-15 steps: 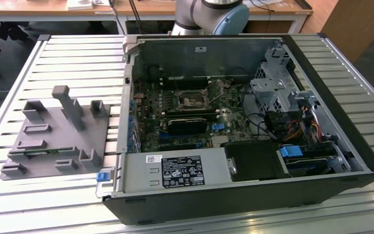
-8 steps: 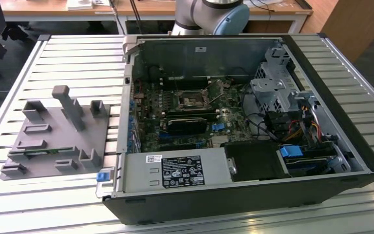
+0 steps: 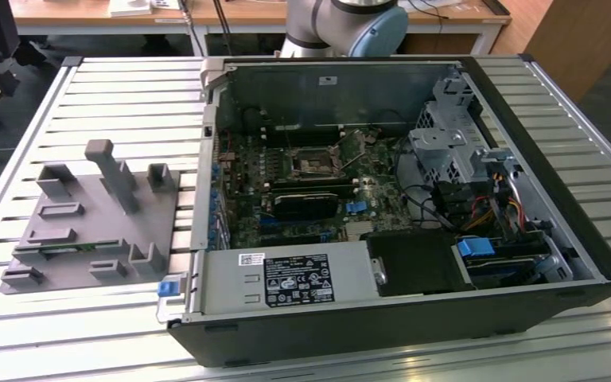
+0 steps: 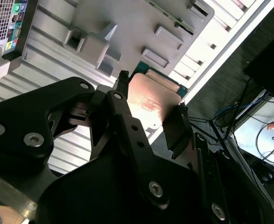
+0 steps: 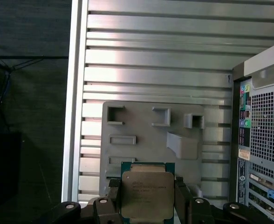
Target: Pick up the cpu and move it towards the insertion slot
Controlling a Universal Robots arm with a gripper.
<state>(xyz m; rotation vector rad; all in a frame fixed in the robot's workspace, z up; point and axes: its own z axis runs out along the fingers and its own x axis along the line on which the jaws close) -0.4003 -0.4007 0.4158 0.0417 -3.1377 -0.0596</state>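
Item: cpu [image 5: 146, 196], pinched at two opposite edges by the pincer [image 5: 146, 185], held over the grey fixture [image 5: 141, 140], apparently clear of it. Insertion slot [image 3: 314, 162]: inside the open case [image 3: 560, 239], well apart. Step: carrying. Likely needs a level chip squared to the slot.

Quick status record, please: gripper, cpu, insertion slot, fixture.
gripper: shut on the cpu, a finger on each side
cpu: held clear above the grey fixture
insertion slot: inside the open case, far from the cpu
grey fixture: on the slatted table, at the exterior view's left of the case
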